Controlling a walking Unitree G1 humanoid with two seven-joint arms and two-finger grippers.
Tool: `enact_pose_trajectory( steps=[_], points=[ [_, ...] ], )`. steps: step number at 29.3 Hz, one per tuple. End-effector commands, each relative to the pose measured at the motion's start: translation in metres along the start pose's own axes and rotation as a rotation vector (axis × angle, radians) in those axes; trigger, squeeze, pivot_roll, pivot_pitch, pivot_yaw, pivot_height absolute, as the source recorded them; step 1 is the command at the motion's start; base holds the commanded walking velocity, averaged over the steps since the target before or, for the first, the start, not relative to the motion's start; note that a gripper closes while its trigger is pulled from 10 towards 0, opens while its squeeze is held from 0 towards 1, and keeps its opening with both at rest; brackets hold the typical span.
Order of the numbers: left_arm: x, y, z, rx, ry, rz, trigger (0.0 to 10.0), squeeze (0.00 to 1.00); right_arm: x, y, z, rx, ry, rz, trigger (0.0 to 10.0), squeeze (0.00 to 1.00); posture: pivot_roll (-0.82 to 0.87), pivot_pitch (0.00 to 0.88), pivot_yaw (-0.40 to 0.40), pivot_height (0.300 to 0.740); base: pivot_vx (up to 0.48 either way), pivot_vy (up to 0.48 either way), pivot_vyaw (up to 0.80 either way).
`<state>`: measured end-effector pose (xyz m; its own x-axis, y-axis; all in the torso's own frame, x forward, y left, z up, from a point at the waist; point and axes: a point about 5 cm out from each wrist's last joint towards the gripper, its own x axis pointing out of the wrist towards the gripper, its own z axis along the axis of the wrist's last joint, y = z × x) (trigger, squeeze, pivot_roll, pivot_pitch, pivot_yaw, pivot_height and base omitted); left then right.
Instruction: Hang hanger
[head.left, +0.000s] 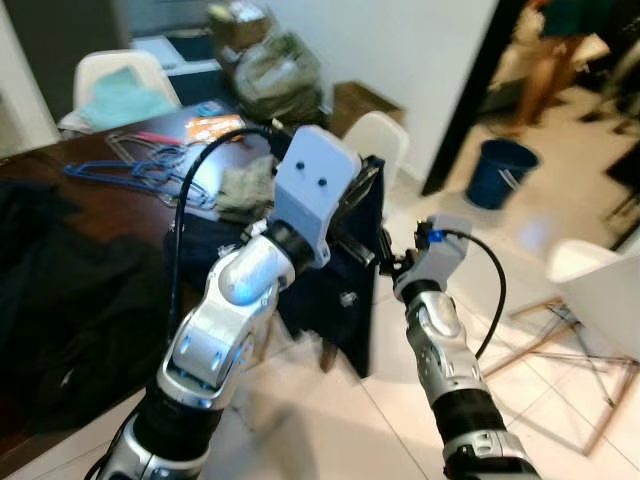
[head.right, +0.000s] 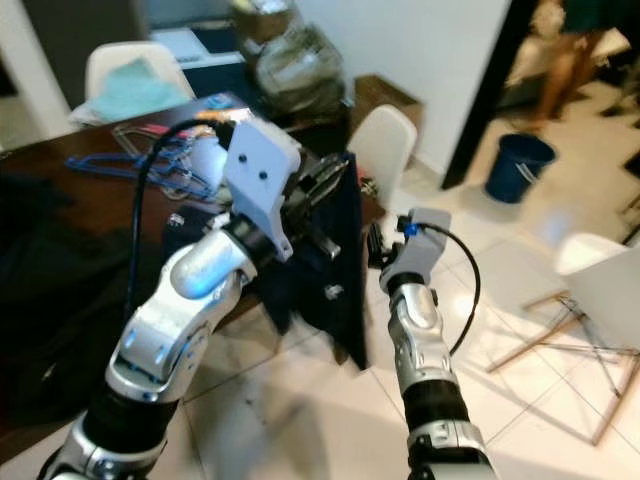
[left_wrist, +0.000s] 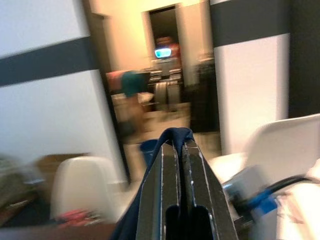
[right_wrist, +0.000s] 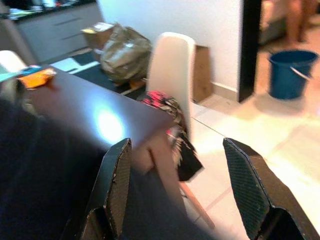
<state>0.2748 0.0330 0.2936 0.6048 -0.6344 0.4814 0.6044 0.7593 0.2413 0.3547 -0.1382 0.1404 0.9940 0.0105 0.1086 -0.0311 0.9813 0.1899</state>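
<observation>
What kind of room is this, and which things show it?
Probably a home dining area: a dark wooden table with white chairs around it, spare hangers lying on it, a tiled floor and a blue bucket by a doorway.

Both silver arms raised before the robot, the left gripper higher than the right.

The left arm bends up at the elbow, its left gripper pinched tight on a fold of dark cloth. The right arm reaches straight forward beside it, the right gripper spread wide, its two black fingers well apart and holding nothing.
</observation>
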Motion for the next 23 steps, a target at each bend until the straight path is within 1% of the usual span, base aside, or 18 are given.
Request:
enact_pose_trajectory(
  steps=[1, 2, 3, 5, 6, 8, 9, 11, 14, 20, 23],
  points=[
    [0.004, -0.007, 0.012, -0.02, -0.059, -0.041, 10.0, 0.0, -0.003, -0.003, -0.004, 0.002, 0.01, -0.014, 10.0, 0.0, 0.05, 0.093, -0.042, 0.74, 0.0, 0.0, -0.8],
    [0.007, -0.012, 0.015, -0.035, -0.077, -0.073, 10.0, 0.0, -0.004, -0.004, -0.005, 0.002, 0.009, -0.021, 10.0, 0.0, 0.05, 0.089, -0.039, 0.74, 0.0, 0.0, -0.8],
    [0.007, -0.012, 0.015, -0.035, -0.077, -0.073, 10.0, 0.0, -0.004, -0.004, -0.005, 0.002, 0.009, -0.021, 10.0, 0.0, 0.05, 0.089, -0.039, 0.74, 0.0, 0.0, -0.8],
    [0.011, -0.018, 0.022, -0.074, -0.119, -0.124, 10.0, 0.0, -0.004, -0.006, -0.005, 0.0, 0.009, -0.032, 10.0, 0.0, 0.05, 0.075, -0.04, 0.74, 0.0, 0.0, -0.8],
    [0.011, -0.018, 0.022, -0.074, -0.119, -0.124, 10.0, 0.0, -0.004, -0.006, -0.005, 0.0, 0.009, -0.032, 10.0, 0.0, 0.05, 0.075, -0.04, 0.74, 0.0, 0.0, -0.8],
    [0.012, -0.022, 0.026, -0.121, -0.145, -0.16, 10.0, 0.0, -0.005, -0.007, -0.006, -0.001, 0.01, -0.036, 10.0, 0.0, 0.05, 0.072, -0.041, 0.74, 0.0, 0.0, -0.8],
    [0.012, -0.025, 0.026, -0.147, -0.148, -0.179, 10.0, 0.0, -0.005, -0.007, -0.006, -0.002, 0.01, -0.037, 10.0, 0.0, 0.05, 0.071, -0.041, 0.74, 0.0, 0.0, -0.8],
    [0.012, -0.027, 0.026, -0.164, -0.148, -0.194, 10.0, 0.0, -0.004, -0.007, -0.005, -0.003, 0.009, -0.037, 10.0, 0.0, 0.05, 0.071, -0.041, 0.74, 0.0, 0.0, -0.8],
    [0.011, -0.031, 0.025, -0.207, -0.146, -0.196, 10.0, 0.0, -0.003, -0.008, -0.004, -0.005, 0.008, -0.038, 10.0, 0.0, 0.05, 0.069, -0.04, 0.74, 0.0, 0.0, -0.8],
    [0.012, -0.032, 0.024, -0.21, -0.139, -0.196, 10.0, 0.0, -0.004, -0.008, -0.005, -0.006, 0.007, -0.04, 10.0, 0.0, 0.05, 0.062, -0.038, 0.74, 0.0, 0.0, -0.8],
    [0.013, -0.03, 0.018, -0.189, -0.107, -0.186, 10.0, 0.0, -0.004, -0.009, -0.005, -0.007, 0.006, -0.044, 10.0, 0.0, 0.05, 0.064, -0.037, 0.74, 0.0, 0.0, -0.8]
  ],
)
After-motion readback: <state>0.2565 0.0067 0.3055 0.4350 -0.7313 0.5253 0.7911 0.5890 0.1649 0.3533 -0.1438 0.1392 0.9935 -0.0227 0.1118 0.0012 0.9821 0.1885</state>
